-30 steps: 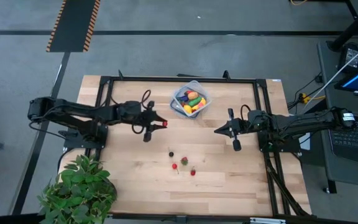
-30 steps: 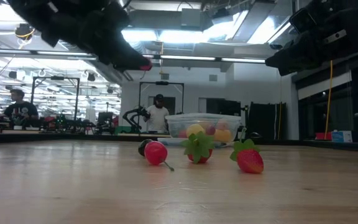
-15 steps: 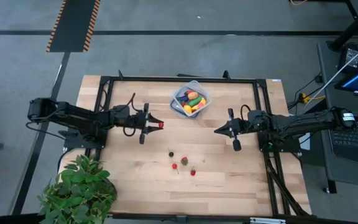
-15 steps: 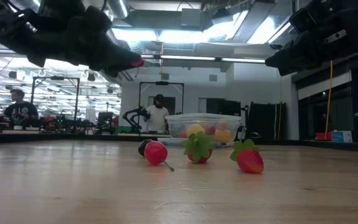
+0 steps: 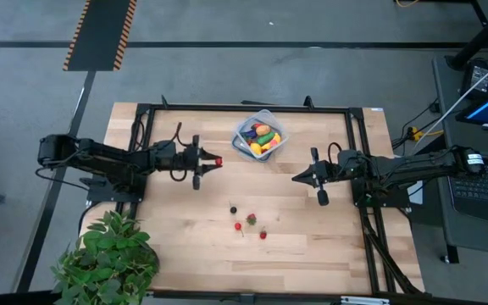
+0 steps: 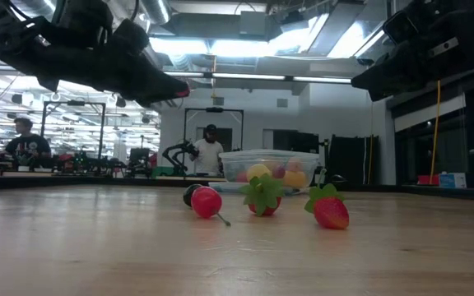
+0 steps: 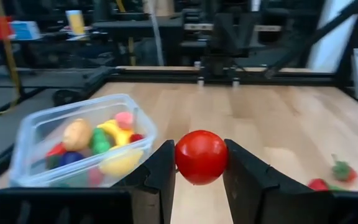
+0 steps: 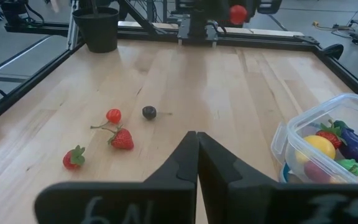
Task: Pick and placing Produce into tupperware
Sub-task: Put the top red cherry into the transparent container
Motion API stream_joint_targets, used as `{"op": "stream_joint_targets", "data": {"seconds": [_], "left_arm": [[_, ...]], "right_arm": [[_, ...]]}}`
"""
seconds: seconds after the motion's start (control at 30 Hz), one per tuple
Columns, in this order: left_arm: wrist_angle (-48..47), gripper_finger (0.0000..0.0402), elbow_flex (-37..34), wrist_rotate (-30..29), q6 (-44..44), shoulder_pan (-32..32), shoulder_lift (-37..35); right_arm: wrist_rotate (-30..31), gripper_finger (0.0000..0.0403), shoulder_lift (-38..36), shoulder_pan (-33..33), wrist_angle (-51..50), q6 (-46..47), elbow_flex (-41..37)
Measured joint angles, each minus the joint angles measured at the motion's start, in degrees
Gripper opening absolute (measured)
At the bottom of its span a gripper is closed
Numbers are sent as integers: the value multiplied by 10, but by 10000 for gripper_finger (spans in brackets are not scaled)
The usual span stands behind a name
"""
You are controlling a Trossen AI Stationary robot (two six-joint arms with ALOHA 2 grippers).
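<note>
Clamped between the fingers of the left gripper (image 7: 201, 163) is a round red fruit (image 7: 201, 157), most likely a toy tomato, carried above the wooden table (image 5: 312, 246) a little way short of the tupperware (image 5: 259, 135). Its jaws press the fruit from both sides. The right gripper (image 8: 196, 144) waits over the table's right half with its fingers pressed together and nothing between them.

By my judgement the task is well past halfway. The clear container already holds a heap of produce: a yellow lemon, a purple eggplant, green, orange and red pieces, though the pile is too crowded to count with certainty. One piece is in the air on its way over. Four small pieces are left on the table, near one another: a red cherry (image 8: 113, 116), a dark berry (image 8: 148, 112) and two strawberries (image 8: 122, 139) with green tops. A potted plant (image 5: 108, 258) stands at the table's corner.
</note>
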Motion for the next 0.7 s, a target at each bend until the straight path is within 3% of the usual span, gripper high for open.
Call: {"op": "stream_joint_targets", "data": {"seconds": [0.13, 0.4, 0.7], "left_arm": [[0, 99, 0, -57, 0, 0, 0], [0, 99, 0, -72, 0, 0, 0], [22, 99, 0, 30, 4, 1, 0]], "right_arm": [[0, 8, 0, 0, 0, 0, 0], [0, 8, 0, 0, 0, 0, 0], [0, 8, 0, 0, 0, 0, 0]]}}
